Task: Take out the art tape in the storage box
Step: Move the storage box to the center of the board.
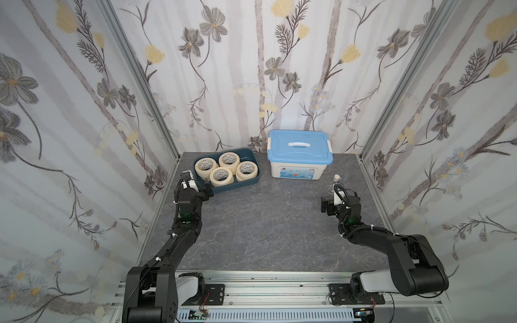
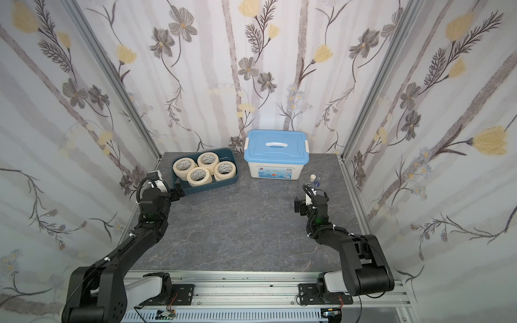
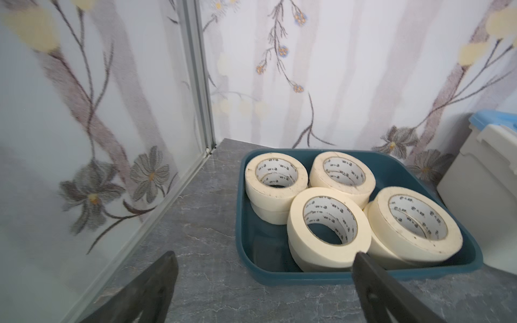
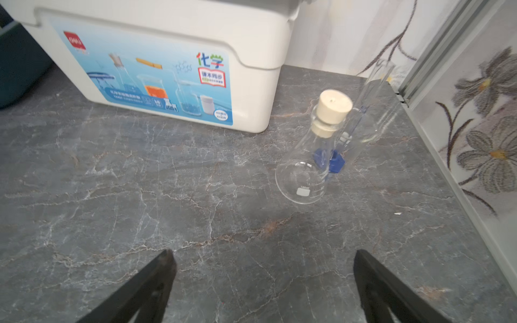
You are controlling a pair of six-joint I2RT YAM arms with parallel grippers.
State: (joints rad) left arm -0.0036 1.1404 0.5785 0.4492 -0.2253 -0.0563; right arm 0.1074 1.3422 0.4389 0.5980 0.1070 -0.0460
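Cream tape (image 1: pixel 221 183) lay stacked in the teal box (image 1: pixel 240 185) in both top views; the left gripper (image 1: pixel 207 189) hung beside its near corner. Left wrist view: its fingers (image 3: pixel 375 285) stood wide, empty; it should clear the rim and straddle the nearest roll's wall. Right wrist view: the right gripper (image 4: pixel 263 257) stood wide, empty too.

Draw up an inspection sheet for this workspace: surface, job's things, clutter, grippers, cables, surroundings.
Surface: grey marbled tabletop, no spill seen.
Job's things: teal storage box at the far left holds art tape in four flat stacks; none lies outside it.
Clutter: white bin with blue lid; stoppered glass flask and clear cylinder nearby.
Grippers: left gripper open at the box's near corner; right gripper open over bare table, empty.
Cables: black cable loops at each wrist, tied along the arms.
Surroundings: floral walls on three sides, aluminium posts.
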